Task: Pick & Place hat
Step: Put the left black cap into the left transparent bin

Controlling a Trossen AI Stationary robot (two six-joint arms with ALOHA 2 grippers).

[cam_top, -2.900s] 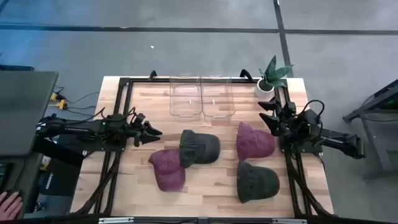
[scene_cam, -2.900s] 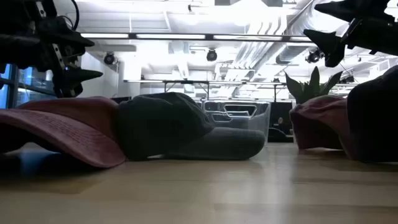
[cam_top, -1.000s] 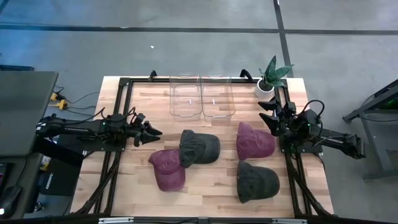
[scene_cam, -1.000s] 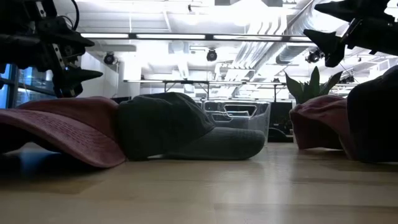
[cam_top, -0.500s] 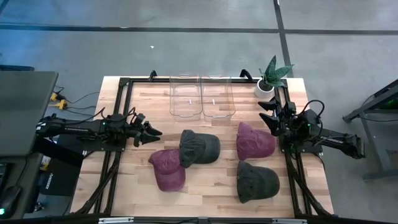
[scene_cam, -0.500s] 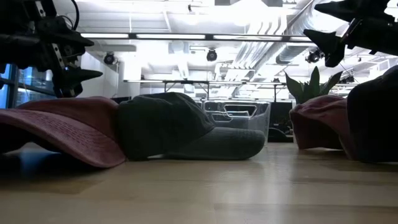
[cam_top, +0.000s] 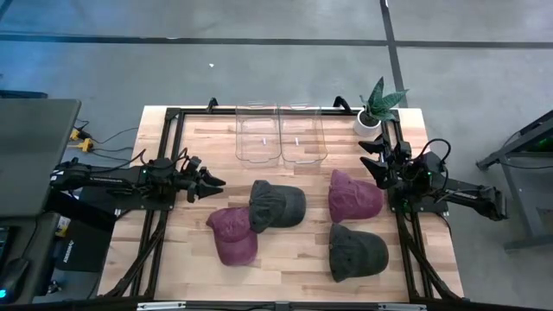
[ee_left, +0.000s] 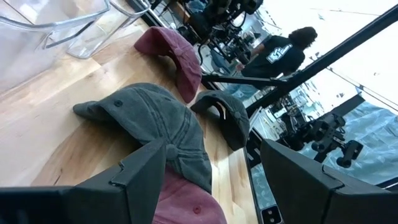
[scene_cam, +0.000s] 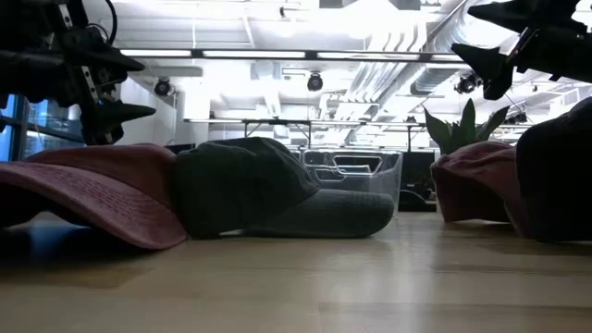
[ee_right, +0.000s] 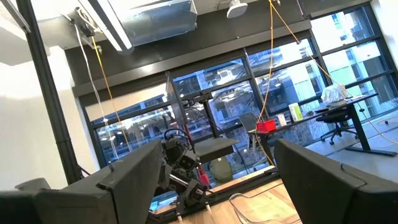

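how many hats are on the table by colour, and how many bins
maroon fabric caps: 2 (left, right)
dark grey fabric caps: 2 (centre, front right)
clear plastic bins: 2 (left, right)
total: 6

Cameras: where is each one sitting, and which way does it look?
High view: above the table, looking down; both arms show.
Low view: at tabletop height, looking across at the hats; both tools hang above.
Left wrist view: on the left arm, facing the grey hat; its open left tool shows.
Right wrist view: on the right arm, facing room windows; its open right tool shows.
Shared: the grey hat.
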